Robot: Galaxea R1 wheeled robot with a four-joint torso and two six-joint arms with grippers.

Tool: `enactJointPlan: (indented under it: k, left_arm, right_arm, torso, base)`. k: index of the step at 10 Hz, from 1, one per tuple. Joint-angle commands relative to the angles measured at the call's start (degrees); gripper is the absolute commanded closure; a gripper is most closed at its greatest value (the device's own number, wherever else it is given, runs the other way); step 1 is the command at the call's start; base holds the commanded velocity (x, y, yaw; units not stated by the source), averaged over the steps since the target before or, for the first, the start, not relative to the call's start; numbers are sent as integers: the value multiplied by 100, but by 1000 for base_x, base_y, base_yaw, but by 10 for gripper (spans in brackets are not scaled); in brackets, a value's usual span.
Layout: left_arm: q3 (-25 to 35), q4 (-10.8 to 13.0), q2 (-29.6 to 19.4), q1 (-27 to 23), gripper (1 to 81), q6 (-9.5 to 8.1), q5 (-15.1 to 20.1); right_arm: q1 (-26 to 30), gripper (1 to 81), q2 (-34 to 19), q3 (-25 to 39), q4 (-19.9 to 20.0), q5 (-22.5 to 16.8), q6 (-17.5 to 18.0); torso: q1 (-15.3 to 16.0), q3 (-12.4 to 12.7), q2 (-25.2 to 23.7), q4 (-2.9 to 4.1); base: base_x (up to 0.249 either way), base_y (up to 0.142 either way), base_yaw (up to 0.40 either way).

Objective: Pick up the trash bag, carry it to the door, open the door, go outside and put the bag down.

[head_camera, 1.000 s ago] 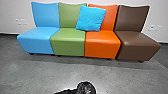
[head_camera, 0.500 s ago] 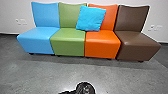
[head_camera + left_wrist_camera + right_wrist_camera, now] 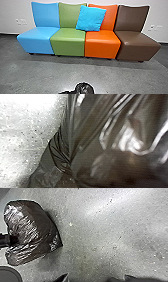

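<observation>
The trash bag [image 3: 28,225], dark, glossy and creased, shows against the grey floor [image 3: 100,238]. Its long axis runs crosswise to the dark arm part [image 3: 7,240] touching it; a pointed corner faces away. Whether either gripper's jaws are open or closed, I cannot tell. Coloured seats [image 3: 67,45] stand far.

Place: office lounge or waiting area, looks like!
Chairs [image 3: 102,46]: four, armless, bright blue to brown, lined up at twelve o'clock
Wall [image 3: 15,10]: white, right behind
Floor [image 3: 37,72]: smooth grey, six o'clock
</observation>
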Motion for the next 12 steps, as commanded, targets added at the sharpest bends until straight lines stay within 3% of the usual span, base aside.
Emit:
enactJointPlan:
  k: [1,2,3,7,9,10,12]
  left_arm:
    - [-43,42,-44,-539,811,-25,411]
    - [-25,24,-71,-530,811,-25,411]
    - [-25,32,-71,-512,811,-25,420]
    - [63,68,-185,-468,811,1,446]
    - [353,33,-352,-460,811,1,446]
    - [484,15,-448,-460,811,-7,438]
    - [607,6,-510,-460,811,-7,438]
  right_arm:
    - [357,10,-337,75,63,-302,10]
    - [358,10,-337,75,63,-302,10]
    - [357,10,-337,75,63,-302,10]
    - [322,10,-284,66,54,-302,1]
    - [296,10,-231,40,46,-302,1]
    - [278,10,-188,5,46,-302,1]
    - [252,10,-135,-57,54,-302,-16]
  torso:
    - [0,0,0,0]
    - [0,0,0,0]
    - [-369,0,573,0]
    - [-640,0,1015,0]
    - [-885,568,1408,0]
    - [-951,614,1544,0]
    - [-1191,963,1915,0]
  base:
    - [0,0,0]
    - [0,0,0]
    - [0,0,0]
    - [0,0,0]
    - [0,0,0]
    - [0,0,0]
    - [0,0,0]
